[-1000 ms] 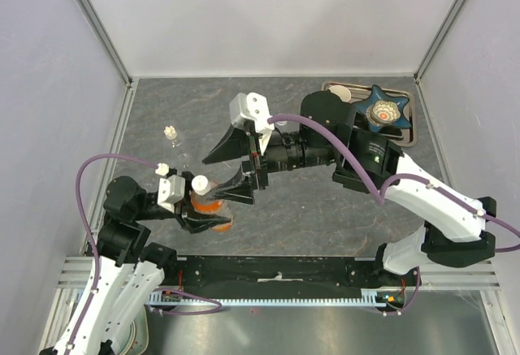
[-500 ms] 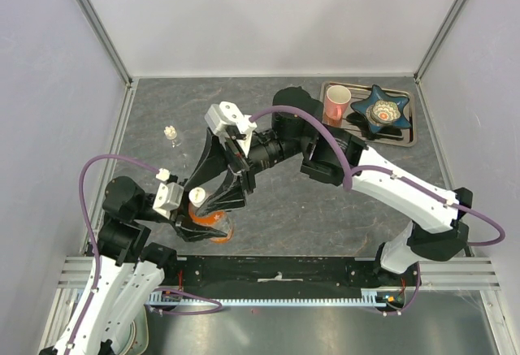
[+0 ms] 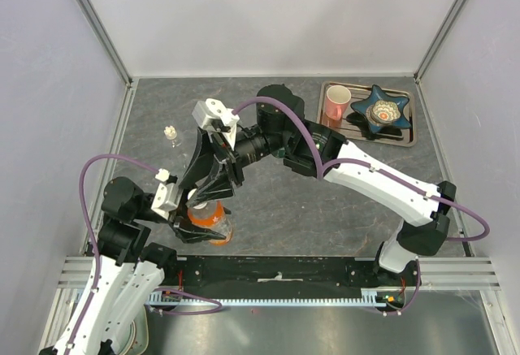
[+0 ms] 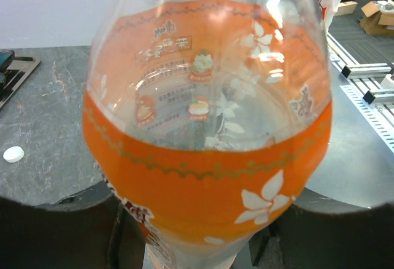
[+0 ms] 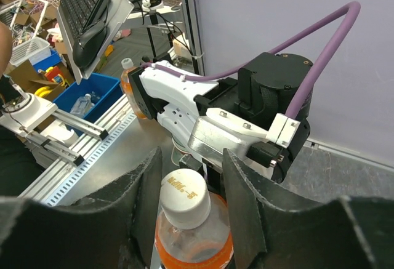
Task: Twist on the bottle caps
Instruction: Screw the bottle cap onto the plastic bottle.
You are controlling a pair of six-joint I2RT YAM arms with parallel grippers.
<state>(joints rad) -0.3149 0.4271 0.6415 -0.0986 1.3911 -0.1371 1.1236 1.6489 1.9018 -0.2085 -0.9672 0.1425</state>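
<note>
Right wrist view: the right gripper (image 5: 191, 170) is closing, its jaws straddling the white cap (image 5: 184, 202) that sits on the neck of the orange bottle (image 5: 194, 247) (a sliver of gap shows on one side). The left gripper (image 3: 195, 225) is clamped on that bottle's body, near the front edge of the worktop (image 3: 284, 209). A loose cap (image 4: 13, 154) lies on the worktop, and a tiny clear bottle (image 3: 170, 133) stands well apart, farther back.
</note>
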